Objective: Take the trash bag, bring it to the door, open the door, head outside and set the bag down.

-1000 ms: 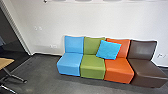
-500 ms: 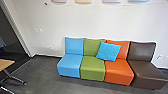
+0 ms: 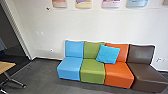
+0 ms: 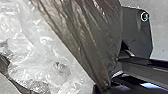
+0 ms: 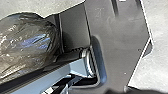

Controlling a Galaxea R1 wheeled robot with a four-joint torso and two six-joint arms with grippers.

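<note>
Held the smoky trash bag (image 4: 92,37) pinched by its gathered neck in the left gripper (image 4: 106,88), probably to let the load hang and to spare the other arm for the door. Saw crumpled clear plastic (image 4: 45,52) against it, hard to sort out as lining or as a second bag. Found the bag bulging in the right wrist view too, beside the robot's dark plate (image 5: 120,45), likely carried close in for steadiness. Could not tell the right gripper's state, spread or pressed together. Saw blue (image 3: 70,68), green (image 3: 92,71), orange (image 3: 118,75) and brown seats (image 3: 147,75) from centre to lower right of the head frame, set side by side along the wall (image 3: 50,22), presumably to serve as one sofa. Noticed a turquoise cushion (image 3: 108,53) propped across the green and orange backrests, handy for leaning on. Lost part of the wooden table (image 3: 6,66) to the left edge and the tops of the wall pictures (image 3: 83,3) to the upper edge. Made out little in the dark area (image 3: 12,37) at left.
</note>
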